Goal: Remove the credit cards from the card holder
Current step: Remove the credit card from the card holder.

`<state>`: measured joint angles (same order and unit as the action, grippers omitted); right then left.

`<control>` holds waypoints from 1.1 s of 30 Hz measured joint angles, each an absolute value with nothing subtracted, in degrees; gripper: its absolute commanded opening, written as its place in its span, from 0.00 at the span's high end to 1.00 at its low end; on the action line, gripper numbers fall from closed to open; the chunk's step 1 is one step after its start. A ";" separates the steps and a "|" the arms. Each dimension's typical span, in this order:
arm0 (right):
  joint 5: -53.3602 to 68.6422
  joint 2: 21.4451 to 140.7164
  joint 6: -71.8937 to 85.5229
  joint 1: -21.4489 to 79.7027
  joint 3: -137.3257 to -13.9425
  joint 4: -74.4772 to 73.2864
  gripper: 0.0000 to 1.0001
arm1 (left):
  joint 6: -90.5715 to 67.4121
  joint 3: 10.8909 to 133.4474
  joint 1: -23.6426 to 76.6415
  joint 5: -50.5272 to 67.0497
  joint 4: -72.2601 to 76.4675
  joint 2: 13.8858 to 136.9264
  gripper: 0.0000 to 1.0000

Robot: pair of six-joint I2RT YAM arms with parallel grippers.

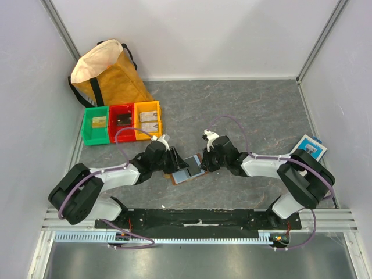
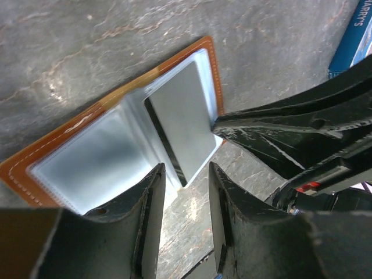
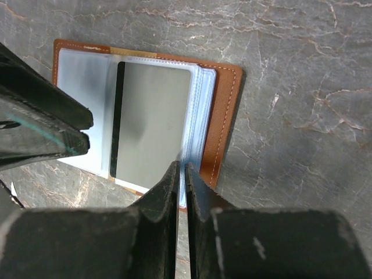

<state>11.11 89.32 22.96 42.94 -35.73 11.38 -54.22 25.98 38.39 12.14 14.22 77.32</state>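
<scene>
Left hand point(image 1: 176, 163) and right hand point(image 1: 204, 163) flank card holder point(image 1: 189, 170) on grey table point(image 1: 261, 110).

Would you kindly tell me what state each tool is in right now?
Left tool: open, astride the card holder's edge.
Right tool: shut at the credit card's edge; grip cannot be told.

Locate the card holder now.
In the top view the card holder lies open on the table, near centre front, between the left gripper and the right gripper, a card showing in its sleeve.
</scene>
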 measured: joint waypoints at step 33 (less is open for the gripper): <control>11.81 88.55 23.00 42.85 -34.74 11.35 0.88 | -64.29 19.27 39.31 12.38 31.53 85.62 0.98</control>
<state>11.81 88.55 23.00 42.85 -34.74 11.35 -64.29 19.27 39.31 12.38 31.53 85.62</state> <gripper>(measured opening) 0.126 0.027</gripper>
